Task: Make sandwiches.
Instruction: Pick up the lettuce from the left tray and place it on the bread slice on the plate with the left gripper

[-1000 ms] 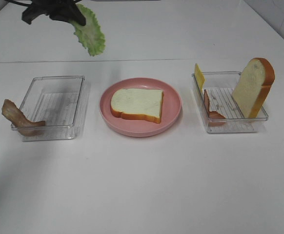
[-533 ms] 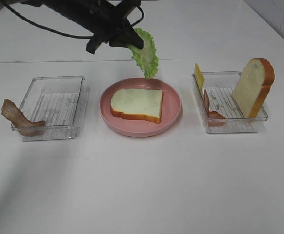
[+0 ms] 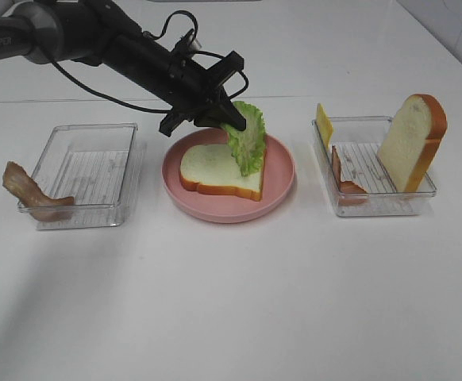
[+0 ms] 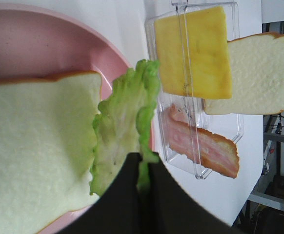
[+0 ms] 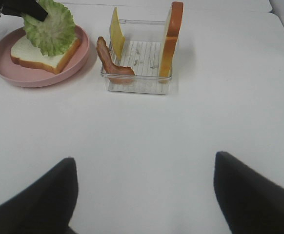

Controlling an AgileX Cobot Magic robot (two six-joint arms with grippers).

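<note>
Progress is early. Nearest you, the right jaws stand wide and empty over the tabletop [image 5: 142,126]. At the centre, one bread slice [image 3: 207,168] lies on the pink plate [image 3: 281,178] as the base. The left jaws, reaching in from 11 o'clock, pinch the lettuce leaf [image 3: 247,143], which hangs over the slice's 2 o'clock corner, not yet laid flat. Bacon, cheese and a top slice remain.

Count:
- two bread slices, with the upright slice [image 3: 410,143] in the right tray [image 3: 374,208] at 3 o'clock
- two bacon strips, one [image 3: 344,176] in that tray, the other [image 3: 25,189] draped on the left tray [image 3: 80,216] at 9 o'clock
- one cheese slice [image 3: 324,123]
- one leaf
</note>
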